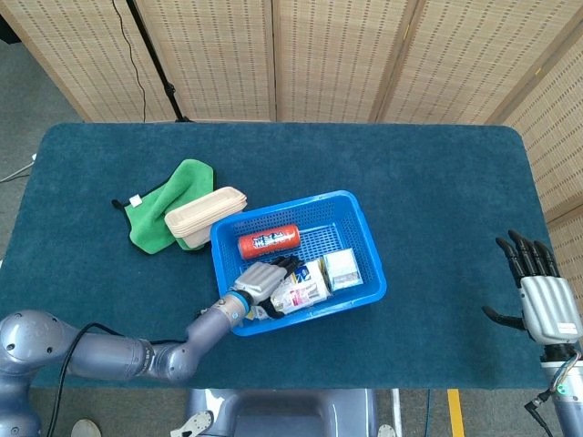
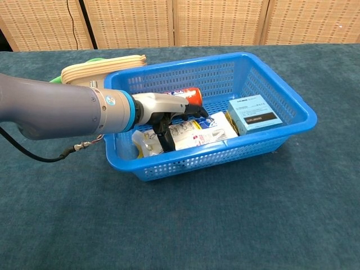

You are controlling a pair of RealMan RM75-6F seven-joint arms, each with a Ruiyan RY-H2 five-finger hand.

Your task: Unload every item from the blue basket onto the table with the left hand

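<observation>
The blue basket (image 1: 369, 289) (image 2: 292, 132) stands mid-table. Inside lie a red can (image 1: 269, 240) (image 2: 190, 93) at the back, a white printed packet (image 1: 308, 289) (image 2: 205, 129) at the front and a light blue box (image 1: 340, 268) (image 2: 253, 112) on the right. My left hand (image 1: 260, 279) (image 2: 169, 112) reaches into the basket over its left front corner. Its fingers lie across the top of the packet's left end and the thumb presses from the front, gripping it. The packet's held end still lies low in the basket. My right hand (image 1: 537, 289) hangs open by the table's right edge, holding nothing.
A green cloth (image 1: 159, 211) and a stack of beige trays (image 1: 205, 214) (image 2: 101, 70) lie just left of the basket on the teal tabletop. Wicker screens stand behind the table.
</observation>
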